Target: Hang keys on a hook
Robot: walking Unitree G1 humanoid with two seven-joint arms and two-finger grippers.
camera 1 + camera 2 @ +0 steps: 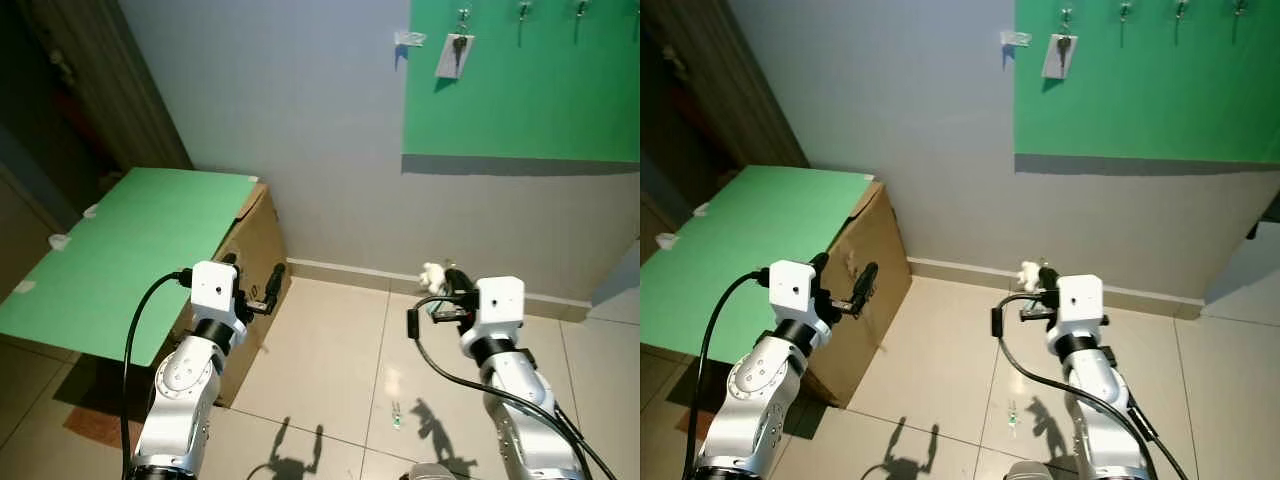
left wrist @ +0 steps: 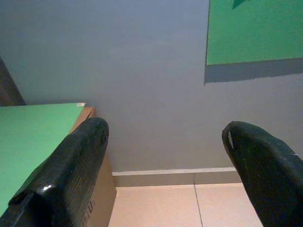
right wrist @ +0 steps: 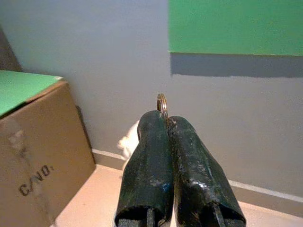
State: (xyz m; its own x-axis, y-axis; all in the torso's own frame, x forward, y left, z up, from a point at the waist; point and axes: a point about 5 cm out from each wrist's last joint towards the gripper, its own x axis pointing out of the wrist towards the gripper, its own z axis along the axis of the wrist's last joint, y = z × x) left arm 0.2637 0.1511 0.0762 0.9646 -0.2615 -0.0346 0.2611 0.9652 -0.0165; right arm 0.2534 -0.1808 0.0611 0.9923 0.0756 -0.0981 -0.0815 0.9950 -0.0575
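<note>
My right gripper (image 1: 450, 278) is held out in front of me, low before the grey wall, shut on a brass key ring (image 3: 162, 103) with a white fluffy charm (image 1: 433, 275) hanging beside the fingers. High on the wall a green board (image 1: 520, 90) carries a row of small metal hooks (image 1: 523, 12). From the leftmost hook (image 1: 463, 16) hangs a key with a white tag (image 1: 455, 54). My left gripper (image 1: 252, 272) is open and holds nothing, raised beside the cardboard box (image 1: 250, 270).
A cardboard box topped with a green sheet (image 1: 130, 250) stands at my left against the wall. A dark doorway (image 1: 60, 110) lies at far left. Beige floor tiles (image 1: 330, 360) stretch ahead to the skirting board (image 1: 350, 272).
</note>
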